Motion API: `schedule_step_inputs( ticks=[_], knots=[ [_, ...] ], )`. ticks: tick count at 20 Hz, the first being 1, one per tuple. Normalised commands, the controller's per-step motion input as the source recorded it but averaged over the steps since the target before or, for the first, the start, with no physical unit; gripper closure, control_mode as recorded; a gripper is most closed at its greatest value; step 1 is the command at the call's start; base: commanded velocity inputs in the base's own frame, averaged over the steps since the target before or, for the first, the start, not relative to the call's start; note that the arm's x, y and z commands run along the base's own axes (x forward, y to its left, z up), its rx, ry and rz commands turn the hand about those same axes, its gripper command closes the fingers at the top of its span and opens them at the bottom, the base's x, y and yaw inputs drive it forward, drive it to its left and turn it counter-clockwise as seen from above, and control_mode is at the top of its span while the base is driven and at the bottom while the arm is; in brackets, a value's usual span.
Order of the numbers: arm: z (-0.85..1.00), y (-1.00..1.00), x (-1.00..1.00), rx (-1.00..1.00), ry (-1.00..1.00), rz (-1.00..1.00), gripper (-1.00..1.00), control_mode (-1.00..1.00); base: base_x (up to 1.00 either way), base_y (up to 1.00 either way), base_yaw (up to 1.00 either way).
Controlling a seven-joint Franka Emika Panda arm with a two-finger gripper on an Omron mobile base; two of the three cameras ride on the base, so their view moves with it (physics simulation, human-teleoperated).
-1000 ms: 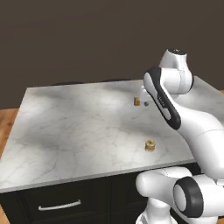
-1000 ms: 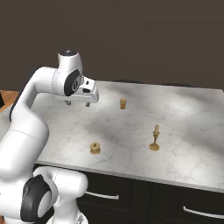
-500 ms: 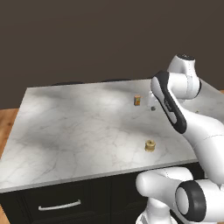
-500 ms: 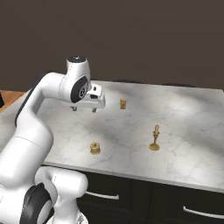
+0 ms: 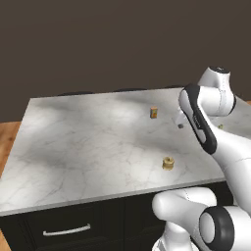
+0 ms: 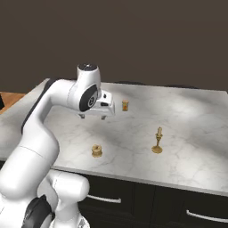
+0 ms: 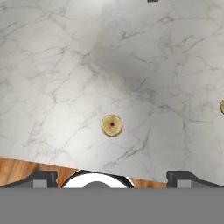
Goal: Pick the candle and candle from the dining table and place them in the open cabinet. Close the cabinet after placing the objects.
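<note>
Three small things sit on the white-grey marble tabletop (image 6: 187, 129) of the black table. On the left, near the front edge, is one short stubby cream-yellow candle (image 6: 96, 151). Farther back stands one small orange-brown box (image 6: 125, 105). To the right is one thin cream candle in a brass candlestick (image 6: 156, 141). The robot's fingers (image 6: 92, 116) hang wide apart above the tabletop, holding nothing. Nothing blocks the candles.

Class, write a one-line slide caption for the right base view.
Open gripper above the marble dining table, between a stubby candle, a brass candlestick taper and a small orange-brown item.
</note>
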Motion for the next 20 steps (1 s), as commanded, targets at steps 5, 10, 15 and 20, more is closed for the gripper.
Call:
schedule_step_inputs(
  ticks=[5,10,15,20],
  knots=[
    [-0.17,-0.5,-0.16,0.0,0.0,0.02,-1.0,-1.0,0.0,0.0,0.0],
    [-0.17,-0.49,-0.15,0.0,-0.03,0.05,-1.0,-1.0,0.0,0.0,0.0],
    [-0.07,-0.49,-0.18,0.05,-0.08,0.08,-1.0,-1.0,0.0,0.0,0.0],
    [-0.21,-0.64,-0.27,0.04,-0.1,0.1,-1.0,-1.0,0.0,0.0,0.0]
  ],
)
